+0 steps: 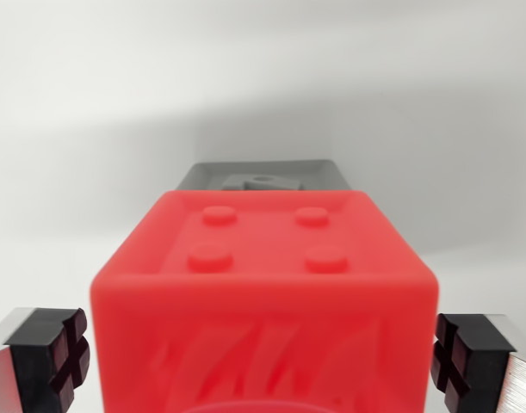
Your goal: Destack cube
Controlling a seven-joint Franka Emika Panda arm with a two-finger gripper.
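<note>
You're looking at what reads as a lab or test bench: a plain white table (90,129) fills the far view, evenly lit and bare, with only a grey moulded piece (263,176) lying under the red cube. The room itself stays out of sight.

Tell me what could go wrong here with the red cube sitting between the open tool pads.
The pads stand apart from the red cube, low on its sides; closing off-centre could push it rather than clamp it. A grey block sits right beneath, so a shove might knock the cube off it.
</note>
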